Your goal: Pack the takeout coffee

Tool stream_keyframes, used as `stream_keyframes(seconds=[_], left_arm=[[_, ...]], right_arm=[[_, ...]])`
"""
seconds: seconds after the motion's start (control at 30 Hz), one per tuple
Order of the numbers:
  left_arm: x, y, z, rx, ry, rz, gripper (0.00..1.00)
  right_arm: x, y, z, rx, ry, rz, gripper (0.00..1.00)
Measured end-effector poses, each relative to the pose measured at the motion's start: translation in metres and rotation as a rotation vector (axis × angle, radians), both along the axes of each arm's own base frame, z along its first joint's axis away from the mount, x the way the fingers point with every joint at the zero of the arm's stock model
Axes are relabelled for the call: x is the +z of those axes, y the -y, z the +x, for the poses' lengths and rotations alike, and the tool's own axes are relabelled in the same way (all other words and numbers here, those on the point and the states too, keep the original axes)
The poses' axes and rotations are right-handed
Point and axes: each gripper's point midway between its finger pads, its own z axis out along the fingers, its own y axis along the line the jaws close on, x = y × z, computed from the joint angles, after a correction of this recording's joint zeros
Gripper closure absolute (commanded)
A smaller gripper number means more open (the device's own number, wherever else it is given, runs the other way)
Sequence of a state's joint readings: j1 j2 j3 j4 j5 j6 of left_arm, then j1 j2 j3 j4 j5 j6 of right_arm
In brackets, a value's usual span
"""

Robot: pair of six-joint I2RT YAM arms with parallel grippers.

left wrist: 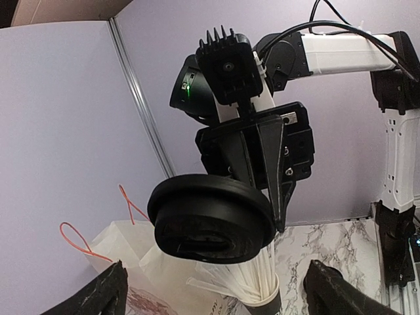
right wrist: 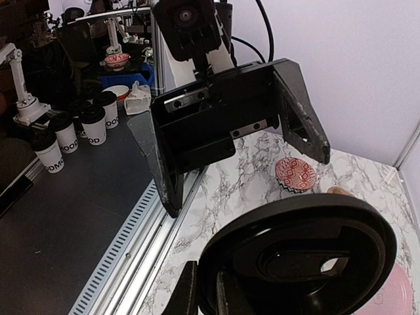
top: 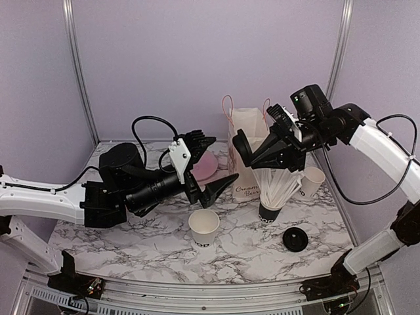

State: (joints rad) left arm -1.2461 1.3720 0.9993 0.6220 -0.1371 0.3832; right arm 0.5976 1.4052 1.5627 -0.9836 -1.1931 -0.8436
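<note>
My right gripper (top: 248, 154) is shut on the rim of a round black lid (top: 240, 148) and holds it in the air in front of the paper bag (top: 249, 134). The lid fills the lower right of the right wrist view (right wrist: 298, 259) and shows in the left wrist view (left wrist: 210, 220). My left gripper (top: 222, 161) is wide open and empty, facing the lid at a short gap. A lidless white cup (top: 204, 226) with dark lettering stands below it. A second lidless white cup (top: 312, 180) stands at the right. Another black lid (top: 294, 239) lies on the table.
A black cup of white straws (top: 270, 197) stands just right of the bag, under the right gripper. A pink plate (top: 205, 167) lies behind the left gripper. A red patterned bowl (right wrist: 295, 174) sits on the marble. Lidded cups (right wrist: 92, 121) stand off the table.
</note>
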Motion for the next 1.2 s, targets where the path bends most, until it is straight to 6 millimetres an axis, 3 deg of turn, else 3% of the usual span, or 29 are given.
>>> stream_keyframes(seconds=[0.23, 0.43, 0.97, 1.0, 1.2], left_arm=[[-0.007, 0.011, 0.012, -0.010, -0.027, -0.044, 0.04], [-0.004, 0.015, 0.025, -0.033, -0.065, -0.085, 0.10], [-0.010, 0.032, 0.017, -0.151, -0.104, -0.091, 0.27], [-0.009, 0.032, 0.017, -0.155, -0.105, -0.092, 0.27], [-0.008, 0.032, 0.018, -0.160, -0.121, -0.095, 0.28]], right_arm=[[0.000, -0.004, -0.008, 0.031, -0.015, 0.003, 0.90], [0.001, -0.006, -0.011, 0.040, -0.012, 0.005, 0.90], [0.001, -0.006, -0.012, 0.044, -0.012, 0.001, 0.90], [0.001, -0.006, -0.012, 0.044, -0.011, 0.002, 0.89], [-0.003, -0.007, -0.008, 0.016, 0.007, -0.020, 0.59]])
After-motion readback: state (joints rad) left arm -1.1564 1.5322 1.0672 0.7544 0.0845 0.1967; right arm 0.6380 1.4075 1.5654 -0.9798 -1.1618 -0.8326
